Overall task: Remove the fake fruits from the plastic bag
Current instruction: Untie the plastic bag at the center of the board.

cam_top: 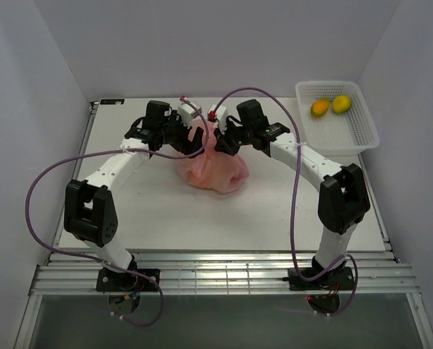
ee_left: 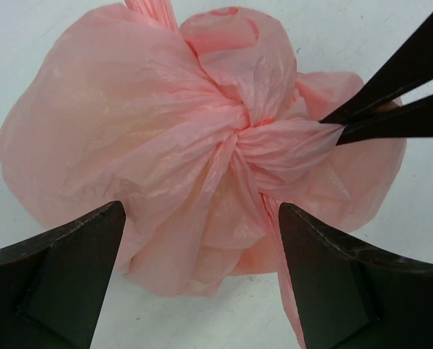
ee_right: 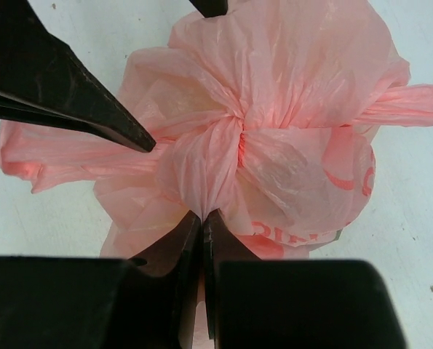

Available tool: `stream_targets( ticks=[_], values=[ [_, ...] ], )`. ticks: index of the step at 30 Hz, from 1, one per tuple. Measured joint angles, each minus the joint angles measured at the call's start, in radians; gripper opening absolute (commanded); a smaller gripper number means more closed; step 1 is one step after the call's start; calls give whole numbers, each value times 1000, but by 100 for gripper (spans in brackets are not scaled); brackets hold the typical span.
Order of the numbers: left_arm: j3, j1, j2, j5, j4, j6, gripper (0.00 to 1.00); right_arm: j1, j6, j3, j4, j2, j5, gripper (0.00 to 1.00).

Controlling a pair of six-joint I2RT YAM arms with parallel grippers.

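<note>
The pink plastic bag (cam_top: 215, 171) lies knotted in the middle of the table. My right gripper (ee_right: 202, 216) is shut on a gathered fold of the plastic bag (ee_right: 289, 109) just beside the knot. In the left wrist view its fingertips (ee_left: 347, 123) pinch that fold from the right. My left gripper (ee_left: 200, 211) stands wide open, its fingers on either side of the bag's near folds (ee_left: 165, 145), holding nothing. Any fake fruits inside the bag are hidden by the plastic. An orange-yellow fruit (cam_top: 319, 107) and a yellow lemon (cam_top: 340, 104) lie in the basket.
A white mesh basket (cam_top: 354, 131) stands at the back right corner. Purple cables loop from both arms over the table. White walls enclose the table on three sides.
</note>
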Motion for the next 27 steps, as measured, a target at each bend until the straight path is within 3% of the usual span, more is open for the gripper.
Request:
stream_targets(
  ticks=[8, 11, 12, 19, 23, 27],
  values=[
    [81, -12, 90, -23, 2, -4, 66, -1, -15, 0, -12, 0, -14, 8],
    [84, -16, 111, -33, 0, -3, 29, -1, -20, -1, -13, 0, -21, 8],
    [84, -18, 115, -36, 0, 0, 0, -1, -21, -1, -13, 0, -22, 8],
    [83, -26, 117, -133, 42, -32, 0, 0, -2, -10, -1, -2, 32, 8],
    [38, -31, 95, -297, 112, -111, 0, 0, 65, -70, 34, -18, 212, 8],
    [-10, -22, 57, -501, 134, -281, 0, -2, 164, -217, 73, -82, 444, 8]
  ],
)
